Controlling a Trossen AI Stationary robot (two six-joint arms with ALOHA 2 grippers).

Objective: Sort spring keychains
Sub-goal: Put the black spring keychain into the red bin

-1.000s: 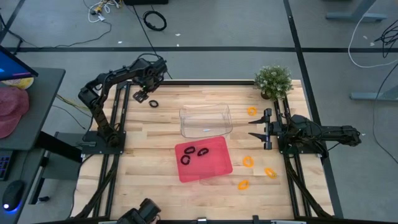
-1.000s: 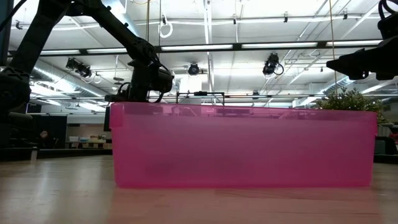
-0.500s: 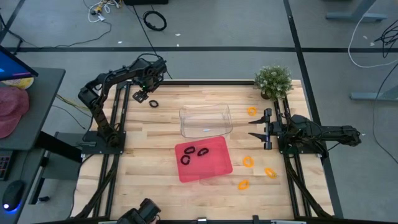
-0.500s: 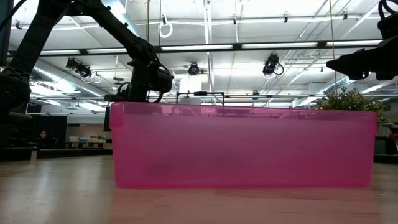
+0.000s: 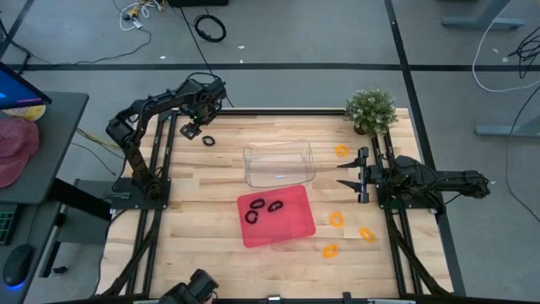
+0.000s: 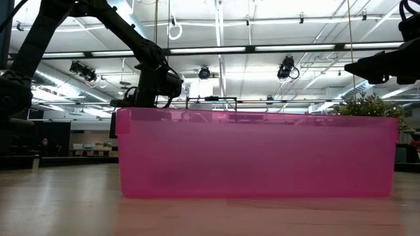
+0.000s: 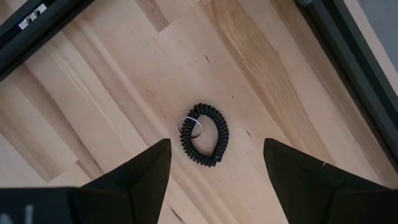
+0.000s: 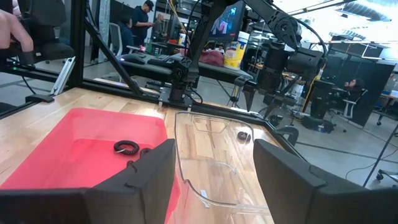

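A black spring keychain (image 7: 204,134) with a small metal ring lies flat on the wooden table near its far left corner (image 5: 208,140). My left gripper (image 7: 216,144) hangs open above it, pointing down, with a finger on either side and clear of it; the high view shows it (image 5: 194,130) beside the keychain. Three black keychains (image 5: 264,209) lie in the red tray (image 5: 291,228). Several orange keychains (image 5: 337,219) lie on the table's right part. My right gripper (image 5: 353,173) waits open and level at the right edge.
A clear plastic tray (image 5: 279,163) stands in the middle of the table, behind the red tray. A small potted plant (image 5: 371,110) sits at the far right corner. In the low view the red tray's wall (image 6: 256,154) hides most of the table.
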